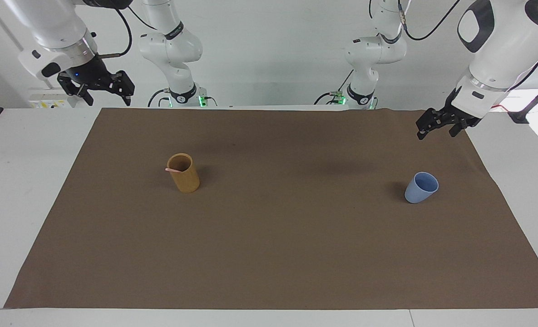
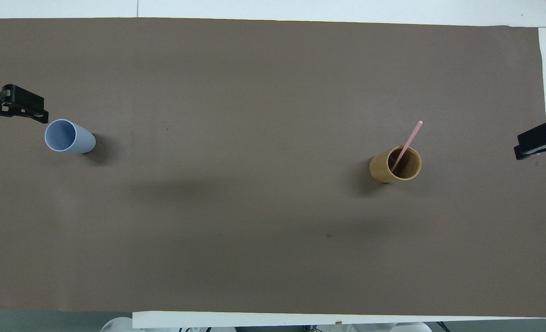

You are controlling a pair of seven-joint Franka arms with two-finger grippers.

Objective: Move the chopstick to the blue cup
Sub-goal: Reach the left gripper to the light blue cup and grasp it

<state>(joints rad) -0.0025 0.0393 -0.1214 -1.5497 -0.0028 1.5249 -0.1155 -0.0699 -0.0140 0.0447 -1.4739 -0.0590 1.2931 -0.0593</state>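
Observation:
A single pale pink chopstick point(image 1: 174, 170) stands slanted in the tan-brown cylindrical cup point(image 1: 185, 175), its tip sticking out over the rim. It also shows in the overhead view point(image 2: 408, 140), in the tan cup point(image 2: 383, 168). The light blue cup point(image 1: 421, 187) stands upright and empty toward the left arm's end of the mat; it also shows in the overhead view point(image 2: 67, 137). My left gripper point(image 1: 436, 132) point(image 2: 14, 120) hangs open and empty, raised over the mat's edge close to the blue cup. My right gripper point(image 1: 108, 97) hangs open and empty, high over the right arm's end of the table point(image 2: 537, 144).
A brown mat point(image 1: 269, 254) covers most of the white table point(image 1: 19, 181). The two cups stand far apart on it, one toward each arm's end. The arm bases point(image 1: 182, 97) stand at the robots' edge of the table.

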